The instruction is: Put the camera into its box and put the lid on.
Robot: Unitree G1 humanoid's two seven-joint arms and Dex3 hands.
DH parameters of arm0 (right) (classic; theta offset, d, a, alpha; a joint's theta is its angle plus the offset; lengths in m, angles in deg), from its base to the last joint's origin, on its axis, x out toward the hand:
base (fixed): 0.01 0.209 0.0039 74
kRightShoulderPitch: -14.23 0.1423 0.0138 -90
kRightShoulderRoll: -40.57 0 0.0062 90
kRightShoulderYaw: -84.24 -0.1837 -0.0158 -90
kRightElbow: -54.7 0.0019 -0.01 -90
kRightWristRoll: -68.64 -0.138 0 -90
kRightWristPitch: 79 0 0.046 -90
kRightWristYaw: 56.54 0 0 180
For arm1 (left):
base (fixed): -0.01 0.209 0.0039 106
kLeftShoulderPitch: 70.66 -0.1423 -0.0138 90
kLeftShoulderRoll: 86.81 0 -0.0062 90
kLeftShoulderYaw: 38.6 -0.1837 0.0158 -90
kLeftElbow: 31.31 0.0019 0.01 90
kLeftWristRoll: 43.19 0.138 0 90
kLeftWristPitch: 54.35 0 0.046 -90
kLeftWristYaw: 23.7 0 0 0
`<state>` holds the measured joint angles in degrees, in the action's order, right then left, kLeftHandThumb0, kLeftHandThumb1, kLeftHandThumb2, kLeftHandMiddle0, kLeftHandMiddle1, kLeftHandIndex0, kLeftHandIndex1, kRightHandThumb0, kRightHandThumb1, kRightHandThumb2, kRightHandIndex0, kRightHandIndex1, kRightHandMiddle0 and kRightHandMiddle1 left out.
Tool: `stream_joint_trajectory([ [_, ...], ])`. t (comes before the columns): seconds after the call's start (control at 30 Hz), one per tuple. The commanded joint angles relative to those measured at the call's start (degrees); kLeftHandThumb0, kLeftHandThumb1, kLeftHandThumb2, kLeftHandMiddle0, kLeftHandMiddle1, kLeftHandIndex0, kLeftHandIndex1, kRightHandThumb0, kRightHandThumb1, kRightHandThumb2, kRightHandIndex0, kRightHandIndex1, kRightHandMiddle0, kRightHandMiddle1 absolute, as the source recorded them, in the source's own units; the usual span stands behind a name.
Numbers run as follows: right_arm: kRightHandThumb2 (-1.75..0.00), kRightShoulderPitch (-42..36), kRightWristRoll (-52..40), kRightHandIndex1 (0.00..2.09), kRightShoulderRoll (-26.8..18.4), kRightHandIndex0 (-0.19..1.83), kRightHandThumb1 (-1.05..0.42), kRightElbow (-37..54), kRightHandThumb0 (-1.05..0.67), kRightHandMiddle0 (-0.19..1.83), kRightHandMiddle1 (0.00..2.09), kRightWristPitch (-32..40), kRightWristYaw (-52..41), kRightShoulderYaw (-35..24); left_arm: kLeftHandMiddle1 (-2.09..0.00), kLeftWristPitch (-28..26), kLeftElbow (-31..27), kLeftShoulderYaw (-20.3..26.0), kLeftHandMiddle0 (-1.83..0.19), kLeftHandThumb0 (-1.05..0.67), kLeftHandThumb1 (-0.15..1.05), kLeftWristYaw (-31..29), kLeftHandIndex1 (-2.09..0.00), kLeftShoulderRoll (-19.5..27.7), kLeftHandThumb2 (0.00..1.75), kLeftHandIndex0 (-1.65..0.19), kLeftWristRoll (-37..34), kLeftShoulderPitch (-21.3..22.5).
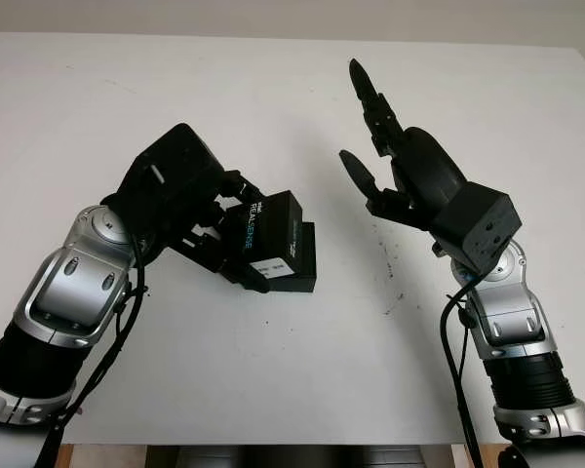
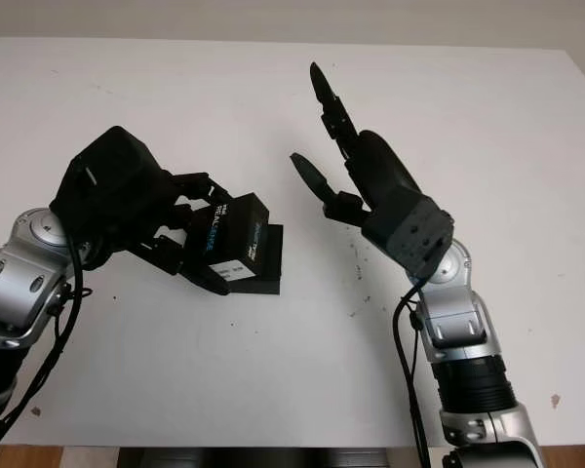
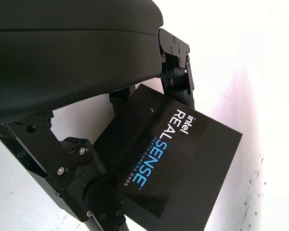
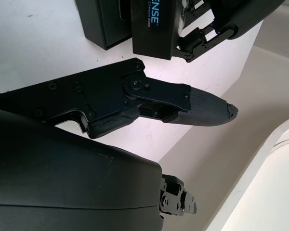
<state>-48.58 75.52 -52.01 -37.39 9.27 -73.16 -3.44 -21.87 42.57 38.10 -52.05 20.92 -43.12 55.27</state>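
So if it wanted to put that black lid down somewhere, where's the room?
Bare white table lies along the far edge beyond both hands, and across the near strip between the two arms. It is crowded at centre-left: the left hand grips the black printed cardboard lid over the black box base. The open right hand hovers beside them.

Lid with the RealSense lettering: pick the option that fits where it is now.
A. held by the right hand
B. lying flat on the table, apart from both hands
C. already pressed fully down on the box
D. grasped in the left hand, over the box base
D: the left hand has its fingers around the lid, tilted over the box base; the right hand is open, held above the table beside it.
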Motion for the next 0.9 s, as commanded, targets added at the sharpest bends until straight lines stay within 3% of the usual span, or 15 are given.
stream_joint_trajectory([
  [0.0, -0.62, -0.4, -0.2, 0.0, 0.3, -0.19, -1.05, 0.9, -0.81, -0.19, 0.0, -0.2, 0.3, 0.1, -1.58, -0.8, -1.8, -1.5, -0.24, -0.14, 0.98, -0.9, -1.6, -0.4, 0.05, -0.22, -0.2, 1.0],
  [0.43, -0.62, -0.3, 0.2, 0.0, 1.1, -0.19, -1.05, 0.8, -0.81, -0.19, 0.02, -0.2, 1.3, 0.5, -1.55, -0.6, -2.1, -3.2, -0.26, -0.15, 0.97, -2.3, -1.61, 1.4, 0.05, -0.23, 0.4, 2.6],
  [0.87, -0.62, -1.6, -0.1, 0.0, 2.1, -0.19, -1.05, 2.3, -0.8, -0.19, 0.01, 1.0, 2.1, 0.4, -1.54, -2.8, -2.2, -4.4, -0.3, -0.14, 0.95, -2.7, -1.62, -0.5, 0.05, -0.26, 0.1, 4.0],
])
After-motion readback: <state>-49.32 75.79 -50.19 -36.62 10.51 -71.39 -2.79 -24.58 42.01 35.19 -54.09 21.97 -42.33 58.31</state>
